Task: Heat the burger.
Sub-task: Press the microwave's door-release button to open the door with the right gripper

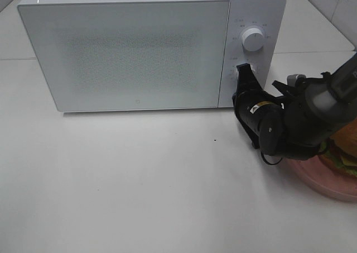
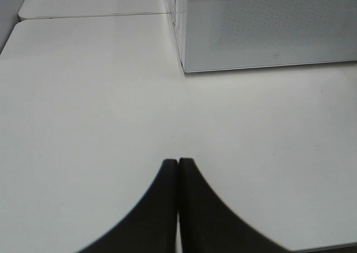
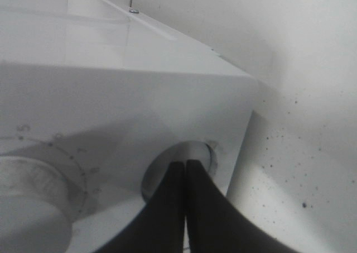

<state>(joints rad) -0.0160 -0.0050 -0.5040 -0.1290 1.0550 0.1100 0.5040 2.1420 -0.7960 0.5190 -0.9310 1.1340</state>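
Observation:
The burger [image 1: 346, 147] sits on a pink plate [image 1: 326, 183] at the far right edge of the table, mostly hidden behind my right arm. The white microwave [image 1: 134, 52] stands at the back with its door closed. My right gripper [image 1: 244, 70] is shut, its tips pressed against the lower part of the control panel, below the round knob [image 1: 252, 39]. In the right wrist view the shut right gripper [image 3: 185, 163] touches a round button [image 3: 189, 151] beside a large dial [image 3: 28, 208]. My left gripper [image 2: 178, 162] is shut and empty above the bare table.
The white table [image 1: 139, 180] stretches in front of the microwave. In the left wrist view the microwave's front corner [image 2: 184, 68] lies ahead of the left gripper. A tiled wall rises at the back right.

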